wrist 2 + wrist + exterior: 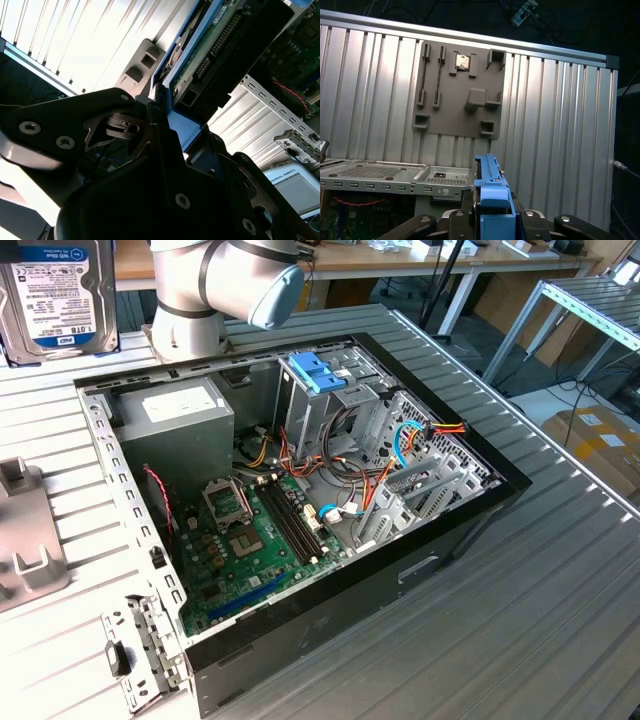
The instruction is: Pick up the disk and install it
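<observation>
The disk (58,295) is a grey-metal drive with a white label, framed by a light-blue side rail (492,192); its green circuit-board face shows in the second wrist view; it hangs upright, clamped at the rail by the gripper (170,120), outside the open computer case (100,440), beyond its corner at the exterior view's left.

The open computer case (445,530) lies on the counter (560,630). Inside it, the power supply (175,410) sits in the rear corner toward the exterior view's left. The motherboard (235,560) lies in front of it and the drive cage (335,415) to its right. A fixture plate (25,530) lies on the counter left of the case. Behind the plate, beside the arm's base (190,320), the disk (58,295) sits gripped in the claw (492,220).
</observation>
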`<state>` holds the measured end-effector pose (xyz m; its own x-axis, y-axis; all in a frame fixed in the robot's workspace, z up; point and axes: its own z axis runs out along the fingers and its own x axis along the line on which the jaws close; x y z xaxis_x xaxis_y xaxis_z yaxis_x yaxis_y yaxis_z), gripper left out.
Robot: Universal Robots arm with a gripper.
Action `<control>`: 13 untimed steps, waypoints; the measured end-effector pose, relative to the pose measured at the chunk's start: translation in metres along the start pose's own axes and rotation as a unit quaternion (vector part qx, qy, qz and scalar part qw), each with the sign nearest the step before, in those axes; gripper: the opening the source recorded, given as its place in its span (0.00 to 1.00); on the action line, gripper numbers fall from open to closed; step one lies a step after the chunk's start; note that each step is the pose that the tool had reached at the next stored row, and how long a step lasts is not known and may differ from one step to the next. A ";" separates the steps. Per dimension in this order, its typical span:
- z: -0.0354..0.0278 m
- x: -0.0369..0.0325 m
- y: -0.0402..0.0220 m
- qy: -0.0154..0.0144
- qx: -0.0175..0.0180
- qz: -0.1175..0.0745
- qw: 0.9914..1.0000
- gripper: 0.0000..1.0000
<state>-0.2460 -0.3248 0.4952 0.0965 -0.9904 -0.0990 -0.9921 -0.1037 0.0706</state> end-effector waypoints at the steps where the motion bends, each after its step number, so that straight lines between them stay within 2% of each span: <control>1: 0.0000 0.0001 -0.0007 0.000 0.000 0.000 1.000 0.37; 13: 0.0000 0.0007 -0.0067 0.000 0.000 0.000 1.000 0.37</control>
<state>-0.2393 -0.3248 0.4947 0.0965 -0.9904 -0.0989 -0.9921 -0.1037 0.0706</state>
